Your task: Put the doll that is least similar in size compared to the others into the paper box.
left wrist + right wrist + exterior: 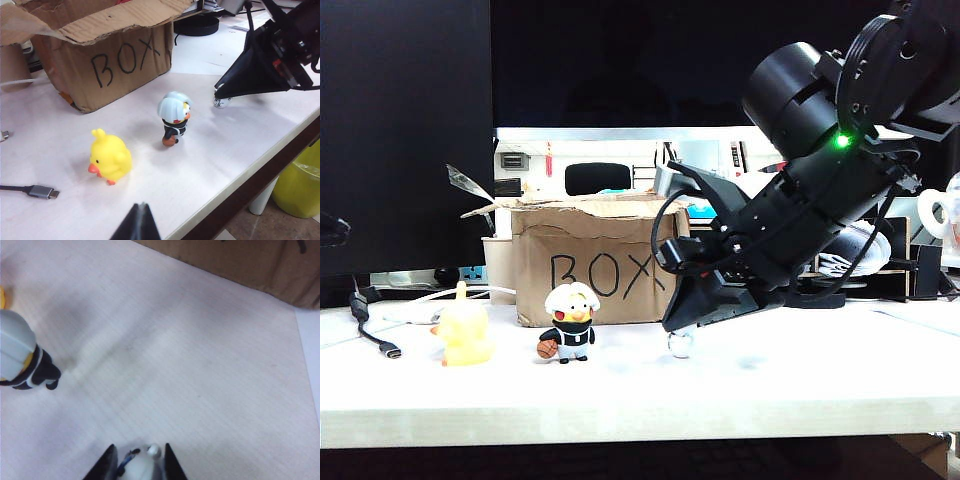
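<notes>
1. astronaut doll (139, 466), tiny and white, stands on the pale desk (770, 385) to the right of the other two figures and in front of the paper box's right end.
2. right tool (138, 462) is down at desk level with its two dark fingers on either side of the doll, close against it; whether they have pinched it firmly yet i cannot tell.
3. from the exterior view, the same black tool (682, 325) slants down from the upper right and hides most of the doll (680, 343), only its rounded lower part showing.
4. paper box (595, 262), brown corrugated card with "box" in black marker and ragged flaps, sits at the back of the desk, behind the figures.
5. white-capped doll (569, 322) in a black shirt with a small brown ball stands in front of the box, near the astronaut but apart from it.
6. yellow duck doll (463, 330) stands further left, with a cable plug (389, 349) lying beside it.
7. left tool (137, 224) shows only as a dark tip hanging well away from the dolls, nothing in it; open or shut i cannot tell.
</notes>
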